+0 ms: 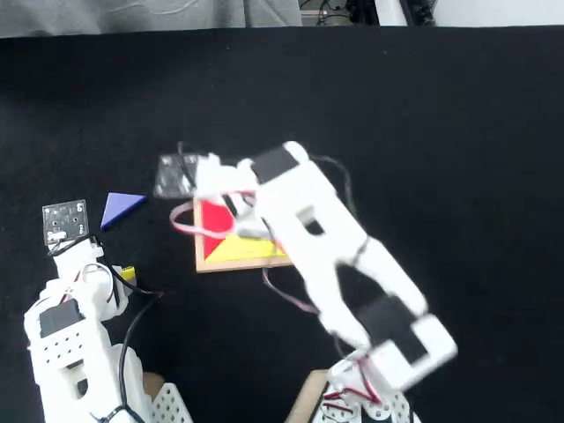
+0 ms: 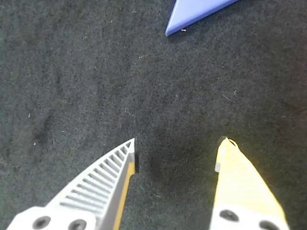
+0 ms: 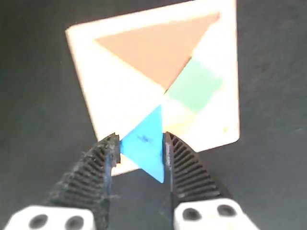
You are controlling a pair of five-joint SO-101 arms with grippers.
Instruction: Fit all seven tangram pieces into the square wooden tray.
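Tray: the square wooden tray [image 1: 229,266] lies flat near the middle of the black table [image 1: 458,132], partly under the right arm [image 1: 326,247].
Pieces in the tray: a red triangle [image 1: 214,217] sits on its left side and a yellow piece [image 1: 245,250] along its near edge. The right wrist view also shows a green square [image 3: 196,84] seated among them.
Right gripper [image 3: 140,138]: the jaws pinch a blue triangle [image 3: 144,143] by its square corner and the long side opposite.
Blue triangle: it is held over the rim of the tray. One tip points toward the tray's middle and the opposite tip juts out past the rim over the black cloth. It does not touch the wood.
Left arm [image 1: 66,335]: it stands at the near left of the table, well apart from the tray.
Left gripper [image 2: 178,140]: the jaws are spread wide with nothing between them, over bare cloth.
Loose piece: a violet-blue triangle [image 1: 119,209] lies flat on the table left of the tray and apart from it. It is just beyond the left gripper's fingertips and does not touch them.
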